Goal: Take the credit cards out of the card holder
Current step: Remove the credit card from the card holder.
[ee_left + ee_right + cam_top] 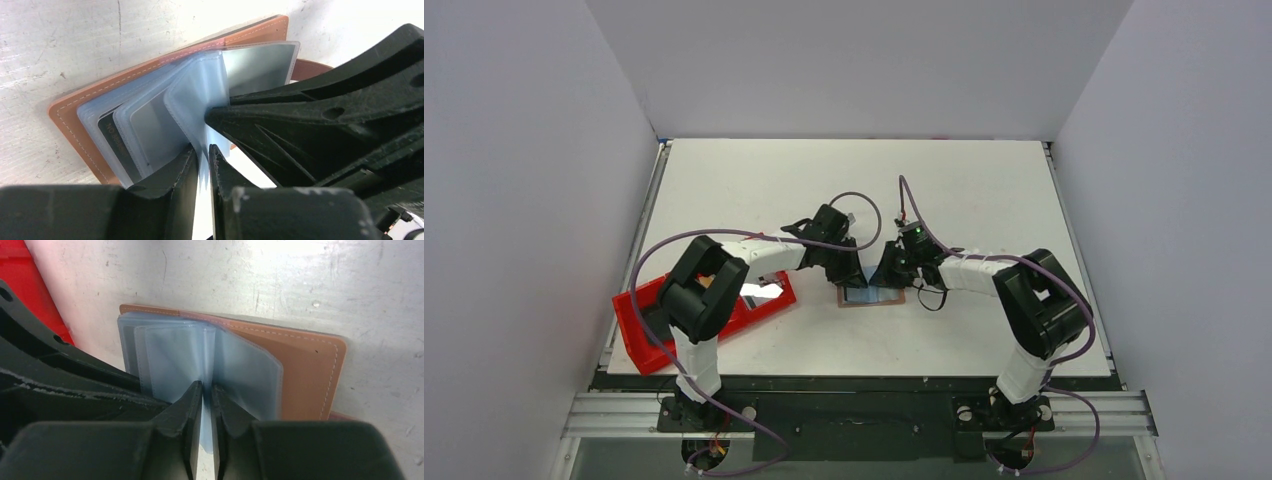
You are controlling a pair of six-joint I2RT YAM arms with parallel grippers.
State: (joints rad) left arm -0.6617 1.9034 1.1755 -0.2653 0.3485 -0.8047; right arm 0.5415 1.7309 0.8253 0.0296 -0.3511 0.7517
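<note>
Now card holder point(874, 297) open flat; long axis left-right.

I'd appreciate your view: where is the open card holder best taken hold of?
Pinch one plastic sleeve of the card holder by its free edge, from above. The leather cover lies flat on the table, offering no lip, while the sleeves stand up from the spine. The left gripper and right gripper each pinch one.

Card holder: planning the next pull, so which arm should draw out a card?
Left, likely. The left gripper straddles a sheet sticking from the card holder and sits nearer the red tray; the right gripper pins a sleeve upright.
</note>
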